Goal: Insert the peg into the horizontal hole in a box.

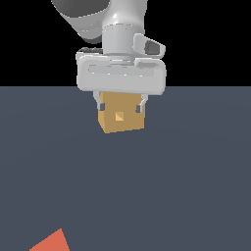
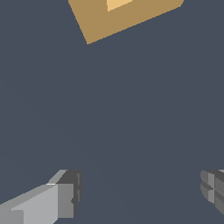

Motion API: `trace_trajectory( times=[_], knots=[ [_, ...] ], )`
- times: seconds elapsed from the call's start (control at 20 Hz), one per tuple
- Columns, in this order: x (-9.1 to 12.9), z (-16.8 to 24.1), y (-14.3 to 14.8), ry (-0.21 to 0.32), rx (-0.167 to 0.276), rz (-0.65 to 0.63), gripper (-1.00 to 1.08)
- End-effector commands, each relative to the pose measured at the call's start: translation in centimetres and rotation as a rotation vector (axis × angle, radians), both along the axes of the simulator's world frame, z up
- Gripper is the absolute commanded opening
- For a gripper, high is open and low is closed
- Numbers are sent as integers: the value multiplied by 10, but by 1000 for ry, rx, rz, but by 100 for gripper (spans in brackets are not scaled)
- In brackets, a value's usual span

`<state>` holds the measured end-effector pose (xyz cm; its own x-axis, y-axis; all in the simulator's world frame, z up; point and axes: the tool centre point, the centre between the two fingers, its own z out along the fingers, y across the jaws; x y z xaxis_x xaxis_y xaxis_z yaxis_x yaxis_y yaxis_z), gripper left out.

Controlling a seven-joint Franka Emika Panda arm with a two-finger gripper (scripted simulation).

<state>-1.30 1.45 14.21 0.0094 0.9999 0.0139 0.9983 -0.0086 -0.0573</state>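
The tan box (image 1: 122, 120) sits on the dark floor, its small lighter hole (image 1: 120, 116) facing the exterior camera. My gripper (image 1: 121, 105) hangs at the box, and its grey fingers (image 1: 101, 105) show at the box's upper sides. It is open and holds nothing. In the wrist view the box (image 2: 127, 19) with its hole (image 2: 117, 3) lies well apart from the gripper (image 2: 140, 192), whose fingers (image 2: 65, 197) stand wide apart over bare floor. Only an orange-red part of the peg (image 1: 51, 242) shows, at the exterior view's lower left edge, far from the gripper.
The dark grey floor (image 1: 186, 186) stretches all round the box. The white arm (image 1: 117, 29) rises above the gripper against a black background.
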Motion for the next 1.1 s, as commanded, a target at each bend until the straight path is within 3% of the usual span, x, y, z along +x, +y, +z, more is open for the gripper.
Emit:
trace_trajectory(
  times=[0.0,0.55,1.05],
  knots=[
    [0,0,0,0,0,0,100],
    [-7,-5,-20,-4,0,47,100],
    [-21,-17,-72,-13,1,169,100]
  ],
)
